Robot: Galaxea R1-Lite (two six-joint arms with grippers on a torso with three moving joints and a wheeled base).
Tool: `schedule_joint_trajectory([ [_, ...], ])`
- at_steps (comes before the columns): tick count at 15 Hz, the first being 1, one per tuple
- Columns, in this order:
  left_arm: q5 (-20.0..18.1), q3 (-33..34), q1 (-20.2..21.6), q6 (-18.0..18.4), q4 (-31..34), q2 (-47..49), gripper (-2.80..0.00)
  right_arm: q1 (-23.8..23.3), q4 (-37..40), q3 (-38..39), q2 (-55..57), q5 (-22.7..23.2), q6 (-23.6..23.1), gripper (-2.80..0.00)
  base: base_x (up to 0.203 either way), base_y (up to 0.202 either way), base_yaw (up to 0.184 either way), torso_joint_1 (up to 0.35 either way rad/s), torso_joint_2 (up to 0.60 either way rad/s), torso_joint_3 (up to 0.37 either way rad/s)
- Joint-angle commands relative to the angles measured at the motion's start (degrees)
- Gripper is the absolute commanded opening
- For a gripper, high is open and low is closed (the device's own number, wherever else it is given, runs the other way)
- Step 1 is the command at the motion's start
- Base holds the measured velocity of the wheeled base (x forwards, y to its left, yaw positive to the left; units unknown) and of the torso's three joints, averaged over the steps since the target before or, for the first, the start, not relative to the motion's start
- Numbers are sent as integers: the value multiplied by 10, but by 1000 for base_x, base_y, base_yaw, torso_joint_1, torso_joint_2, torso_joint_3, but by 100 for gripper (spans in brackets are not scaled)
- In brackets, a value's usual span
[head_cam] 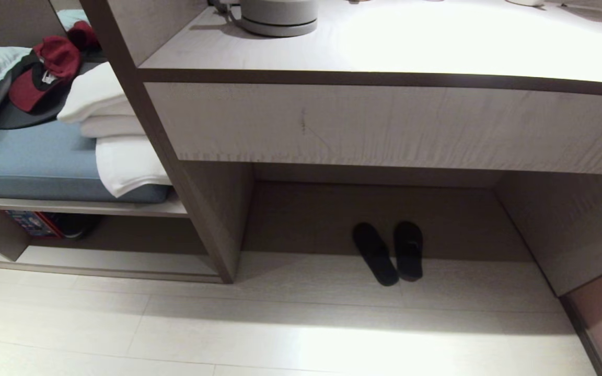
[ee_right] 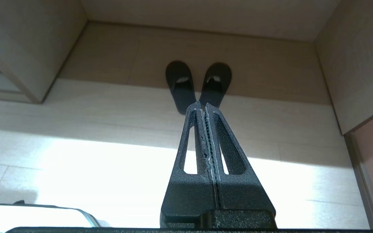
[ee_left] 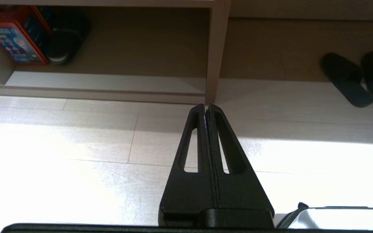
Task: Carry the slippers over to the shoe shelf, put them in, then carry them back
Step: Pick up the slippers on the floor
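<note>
Slippers (head_cam: 390,253): matte black pair, soft-looking, rounded toes, flat soles, side by side on the pale plank floor (head_cam: 280,329) in the tall alcove under the counter, toes toward its brown back panel (head_cam: 322,214). Heels nearly touching, the left one angled outward. No markings legible.

Shoe shelf (head_cam: 123,261): low beige wood-grain compartment to the robot's left, raised floor board, matte laminate look. At its far left stand a red-and-blue printed box (ee_left: 15,35), text too small to read, and a dark rounded shoe (ee_left: 65,40) just beside it.

Above it, a blue-grey cushion (head_cam: 34,162) carries folded white towels (head_cam: 113,136) and a maroon cap (head_cam: 45,78) with a small unreadable white logo.

Counter (head_cam: 384,47): pale wood grain, a round grey base on top.

Left gripper (ee_left: 206,106): black plastic fingers pressed together, holding nothing, above the floor. Right gripper (ee_right: 202,105): textured black fingers closed, empty, aimed at the slippers, apart from them.
</note>
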Motion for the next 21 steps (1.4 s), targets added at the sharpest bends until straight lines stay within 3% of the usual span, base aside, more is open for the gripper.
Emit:
schedule_joint_trajectory([
  [1,0,0,0,0,0,0,-280,0,0,0,0,0,0,-280,0,0,0,4,6,-193],
  [21,0,0,0,0,0,1,-280,0,0,0,0,0,0,-280,0,0,0,2,2,-199],
])
